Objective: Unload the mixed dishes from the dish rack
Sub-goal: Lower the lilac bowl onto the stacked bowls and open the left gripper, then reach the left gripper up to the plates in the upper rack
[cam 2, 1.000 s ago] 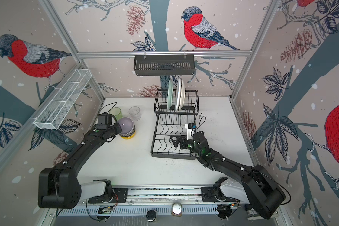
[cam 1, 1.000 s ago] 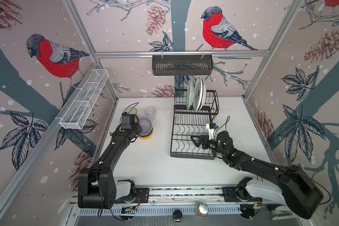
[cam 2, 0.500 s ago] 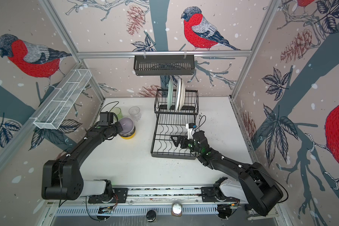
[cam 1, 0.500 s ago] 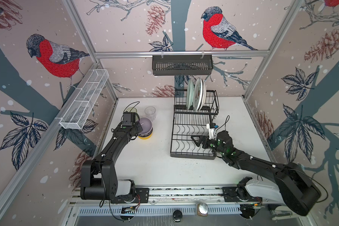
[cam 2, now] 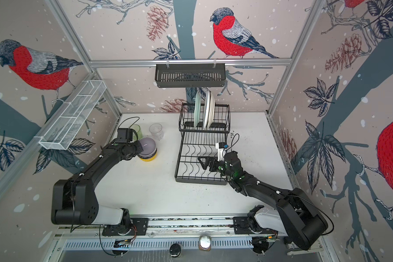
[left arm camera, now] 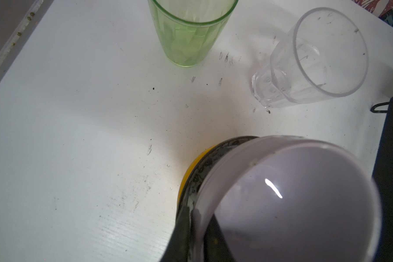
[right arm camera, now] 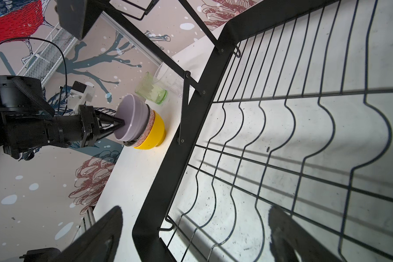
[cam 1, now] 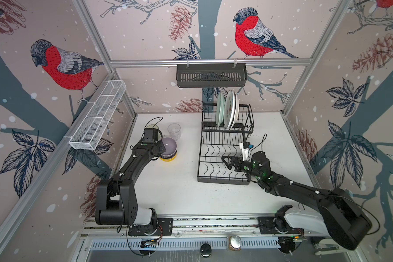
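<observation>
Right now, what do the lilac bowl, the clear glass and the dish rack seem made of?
The lilac bowl: glossy, likely glazed ceramic, possibly hard plastic; a sharp highlight sits inside. The clear glass: transparent with fine dark scuffs on its wall, so glass or clear plastic. The dish rack: thin black wire on a dark base, probably coated metal, matte.

We look into a booth of pale pink wallpapered walls (cam 1: 145, 34) printed with red bullfinches (cam 1: 252, 36) and pinecones (cam 1: 179, 22). An aluminium rail (cam 1: 145, 62) crosses the back wall and carries a dark slatted basket (cam 1: 211, 76). A white mesh trough (cam 1: 98, 115) runs along the left-hand wall, above the scuffed white tabletop (cam 1: 179, 190).
</observation>
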`<state>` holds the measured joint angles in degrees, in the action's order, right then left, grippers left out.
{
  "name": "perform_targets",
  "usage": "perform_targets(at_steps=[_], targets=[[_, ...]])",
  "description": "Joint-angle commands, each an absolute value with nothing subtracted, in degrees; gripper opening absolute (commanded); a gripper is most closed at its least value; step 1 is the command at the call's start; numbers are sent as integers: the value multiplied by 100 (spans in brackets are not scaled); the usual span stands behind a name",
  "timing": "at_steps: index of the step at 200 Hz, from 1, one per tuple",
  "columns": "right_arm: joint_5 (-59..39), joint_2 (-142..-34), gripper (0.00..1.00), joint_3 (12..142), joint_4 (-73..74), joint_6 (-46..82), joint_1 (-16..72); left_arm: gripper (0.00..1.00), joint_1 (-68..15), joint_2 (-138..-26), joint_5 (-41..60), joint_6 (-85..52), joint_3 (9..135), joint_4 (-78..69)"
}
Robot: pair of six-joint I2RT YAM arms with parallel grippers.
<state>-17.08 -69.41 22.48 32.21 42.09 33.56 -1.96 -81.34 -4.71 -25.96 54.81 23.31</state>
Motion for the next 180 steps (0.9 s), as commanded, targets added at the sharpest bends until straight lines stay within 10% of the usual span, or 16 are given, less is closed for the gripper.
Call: perform_targets(at_steps=[1,113,180], targets=[[-1793,-6965,99,2300,3344,4220,3351,90,-176,-8057,-598,-2516,5572,2385],[-1069,-6017,99,2786,1910,4010,3458,97,-1453,-6511,-298,-2986,5216,1032],[-543,-5161,99,2606,1081,4279,3472,82,-2913,-6693,-406,-2674,5673,-73]])
